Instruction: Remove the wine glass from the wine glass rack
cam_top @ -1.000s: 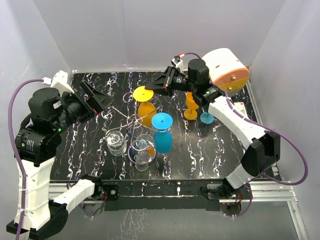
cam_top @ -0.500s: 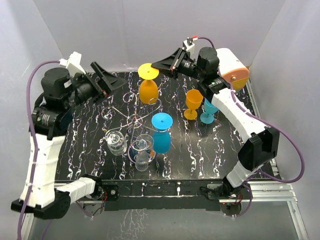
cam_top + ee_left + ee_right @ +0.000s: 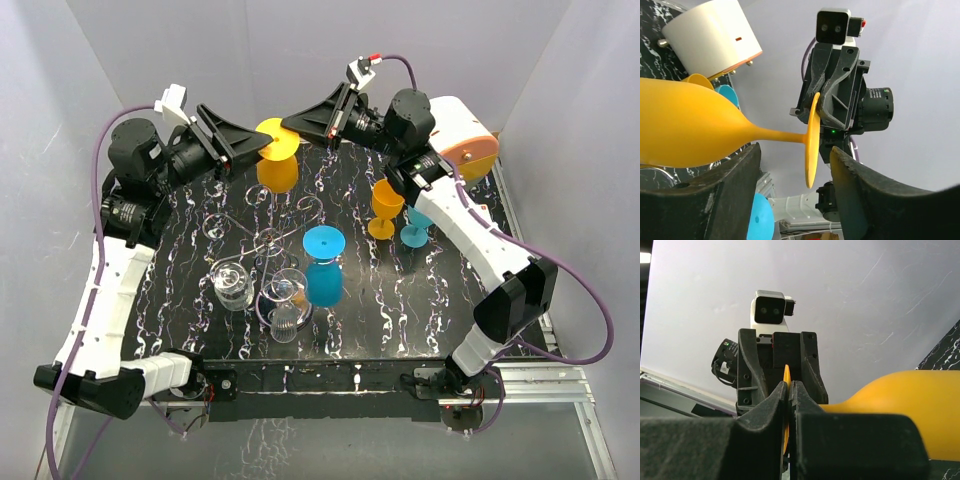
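The orange wine glass hangs tilted in the air above the back of the table, clear of the silver wire rack. My right gripper is shut on the rim of its round foot; the right wrist view shows the foot's edge pinched between the pads and the bowl at the right. My left gripper is open, its jaws on either side of the stem and foot without touching. A blue glass and clear glasses hang at the rack.
A second orange glass and a teal glass stand at the right. A white and orange cylinder lies at the back right corner, also in the left wrist view. White walls close the table in.
My right gripper has carried the orange glass up, away from the rack. My left arm has risen and swung right, bringing its open jaws around the glass's stem and foot.
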Controlling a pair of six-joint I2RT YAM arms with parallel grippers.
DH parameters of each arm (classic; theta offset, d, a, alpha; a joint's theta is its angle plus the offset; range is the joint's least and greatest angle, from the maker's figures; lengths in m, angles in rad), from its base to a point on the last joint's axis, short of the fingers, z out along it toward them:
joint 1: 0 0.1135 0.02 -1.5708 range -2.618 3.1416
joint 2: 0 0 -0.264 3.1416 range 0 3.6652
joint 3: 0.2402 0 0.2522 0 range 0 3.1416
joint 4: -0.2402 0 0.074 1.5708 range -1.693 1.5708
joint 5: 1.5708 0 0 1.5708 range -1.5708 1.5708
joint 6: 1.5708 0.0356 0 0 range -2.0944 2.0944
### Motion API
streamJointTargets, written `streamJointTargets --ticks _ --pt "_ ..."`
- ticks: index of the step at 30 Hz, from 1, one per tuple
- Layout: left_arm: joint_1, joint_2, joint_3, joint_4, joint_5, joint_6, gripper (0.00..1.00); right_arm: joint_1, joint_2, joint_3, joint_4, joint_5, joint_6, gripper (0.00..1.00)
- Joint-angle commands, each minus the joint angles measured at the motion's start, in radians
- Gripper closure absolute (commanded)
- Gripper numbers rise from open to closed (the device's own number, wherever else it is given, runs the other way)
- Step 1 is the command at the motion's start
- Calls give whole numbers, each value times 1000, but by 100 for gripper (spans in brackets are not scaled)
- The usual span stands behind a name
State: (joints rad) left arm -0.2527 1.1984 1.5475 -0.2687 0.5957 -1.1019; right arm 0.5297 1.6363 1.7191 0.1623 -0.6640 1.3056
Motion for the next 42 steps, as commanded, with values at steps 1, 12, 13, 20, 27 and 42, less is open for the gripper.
streamJointTargets --ticks 1,12,13,20,27,42 --pt "-5 -48 -47 156 76 -102 51 31 -8 57 53 26 -33 100" --pt "-5 -101 -91 158 67 -131 97 65 -57 21 -24 61 -119 100" --pt "-5 -104 -95 173 71 -141 99 65 -68 10 -31 62 -128 100" --pt "-4 -139 -136 342 108 -254 100 22 -195 -96 -93 101 -248 50" --pt "-4 -169 -171 639 112 -440 100 -16 -388 -256 -120 234 -355 16" --pt "-5 -195 -281 1234 24 -803 100 -16 -403 -349 469 58 -23 20"
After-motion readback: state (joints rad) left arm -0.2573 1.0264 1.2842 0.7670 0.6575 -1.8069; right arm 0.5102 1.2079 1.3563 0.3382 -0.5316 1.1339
